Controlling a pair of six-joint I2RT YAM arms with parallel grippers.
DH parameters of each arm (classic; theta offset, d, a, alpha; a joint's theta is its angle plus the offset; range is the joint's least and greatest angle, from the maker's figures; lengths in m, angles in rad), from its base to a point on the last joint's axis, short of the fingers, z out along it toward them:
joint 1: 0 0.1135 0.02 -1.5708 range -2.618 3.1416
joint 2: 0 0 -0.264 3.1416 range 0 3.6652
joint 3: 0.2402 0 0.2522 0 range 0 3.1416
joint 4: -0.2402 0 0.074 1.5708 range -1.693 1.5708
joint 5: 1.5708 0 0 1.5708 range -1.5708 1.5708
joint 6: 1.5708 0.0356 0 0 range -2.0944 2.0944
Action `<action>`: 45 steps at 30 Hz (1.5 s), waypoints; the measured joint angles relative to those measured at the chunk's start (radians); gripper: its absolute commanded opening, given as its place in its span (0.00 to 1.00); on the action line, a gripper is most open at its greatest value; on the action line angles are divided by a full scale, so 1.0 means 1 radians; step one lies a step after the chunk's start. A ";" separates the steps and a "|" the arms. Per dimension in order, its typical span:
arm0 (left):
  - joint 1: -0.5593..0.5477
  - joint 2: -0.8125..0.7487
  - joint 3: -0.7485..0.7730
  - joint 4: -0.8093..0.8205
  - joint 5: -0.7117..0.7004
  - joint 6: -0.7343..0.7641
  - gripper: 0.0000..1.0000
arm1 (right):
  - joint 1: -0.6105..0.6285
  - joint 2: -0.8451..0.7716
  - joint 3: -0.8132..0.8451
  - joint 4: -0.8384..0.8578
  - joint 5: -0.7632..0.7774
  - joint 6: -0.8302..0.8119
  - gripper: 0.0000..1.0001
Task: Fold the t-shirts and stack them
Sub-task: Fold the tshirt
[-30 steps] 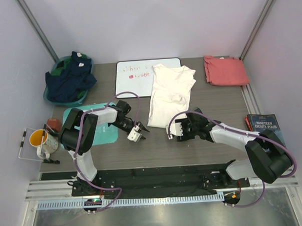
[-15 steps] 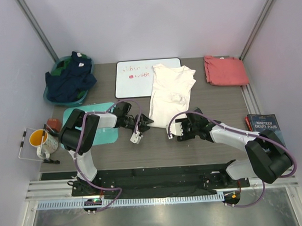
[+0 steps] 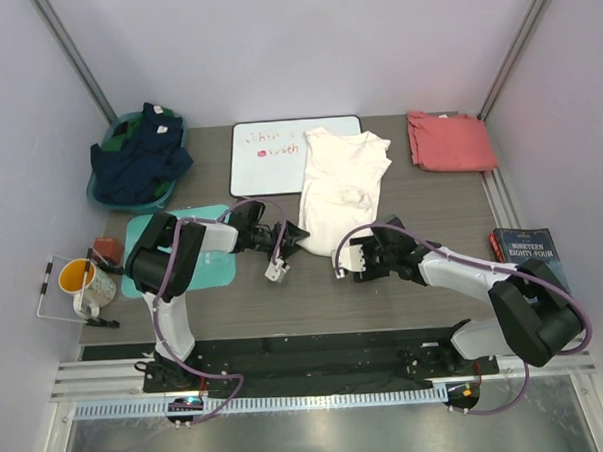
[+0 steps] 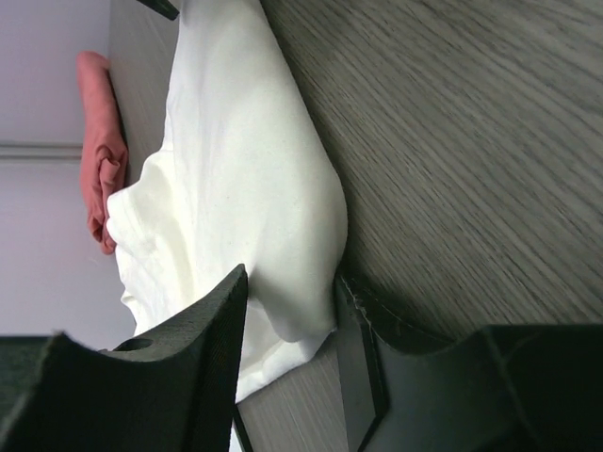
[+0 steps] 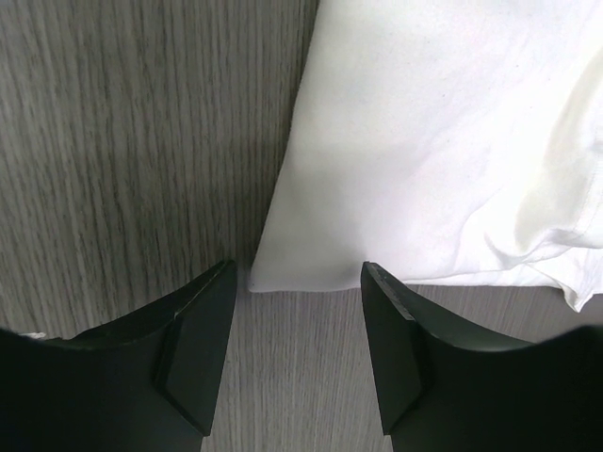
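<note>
A big cream-white cloth t-shirt [image 3: 342,184] lies in a long folded strip in the middle of the grey wood table [image 3: 431,210]. Its top end lies over the right part of a white board with red scribbles [image 3: 264,168]. A plain salmon-red cloth t-shirt [image 3: 450,141] sits folded at the far right corner of the table, well apart from the white one. Both arms reach to the near end of the white t-shirt. The left gripper [image 4: 290,282] is at its near left corner. Its two black fingers [image 4: 221,339] are partly apart, and a bump of the white cloth sits between them, touching both. From this close view I cannot tell if the fingers are really squeezing the cloth or just resting beside it. The right gripper [image 5: 300,273] is low over the table at the other near corner. Its fingers are wide apart and hold nothing. The corner of the t-shirt lies flat just in front of them.
</note>
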 measured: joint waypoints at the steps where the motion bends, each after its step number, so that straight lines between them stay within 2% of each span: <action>1: -0.001 0.003 0.003 0.002 0.000 0.000 0.37 | 0.000 0.002 -0.002 0.010 0.002 -0.001 0.59; 4: -0.002 0.010 0.004 0.002 -0.006 0.000 0.27 | 0.000 0.031 -0.003 0.067 0.014 -0.006 0.52; 5: -0.002 0.010 0.005 0.000 -0.010 -0.002 0.22 | -0.001 0.042 -0.004 0.090 0.018 -0.010 0.45; 6: -0.003 0.012 0.005 0.000 -0.016 -0.001 0.19 | -0.003 0.054 -0.005 0.111 0.021 -0.016 0.27; 8: -0.004 0.016 0.005 0.000 -0.023 -0.001 0.10 | -0.006 0.076 -0.005 0.141 0.023 -0.026 0.08; 9: -0.005 0.018 0.005 0.000 -0.025 -0.001 0.06 | -0.008 0.090 -0.006 0.146 0.025 -0.028 0.01; 11: -0.006 0.018 0.004 -0.003 -0.033 -0.001 0.00 | -0.012 0.102 0.001 0.154 0.026 -0.033 0.01; 18: -0.007 -0.015 -0.014 -0.043 -0.040 -0.001 0.00 | -0.014 0.106 0.073 0.013 0.003 -0.029 0.01; 24: -0.010 -0.214 -0.081 -0.189 -0.024 -0.001 0.00 | -0.013 0.050 0.172 -0.224 -0.085 -0.029 0.01; 29: -0.027 -0.437 -0.118 -0.402 0.018 -0.001 0.00 | -0.005 -0.024 0.263 -0.439 -0.170 -0.031 0.01; 33: -0.043 -0.554 -0.144 -0.596 0.061 -0.001 0.00 | 0.032 -0.123 0.285 -0.594 -0.238 -0.030 0.01; 40: -0.056 -0.707 -0.184 -0.909 0.132 -0.001 0.00 | 0.182 -0.308 0.296 -0.745 -0.293 0.038 0.01; 45: -0.074 -0.871 -0.232 -1.030 0.177 -0.001 0.00 | 0.257 -0.336 0.352 -0.802 -0.323 0.115 0.01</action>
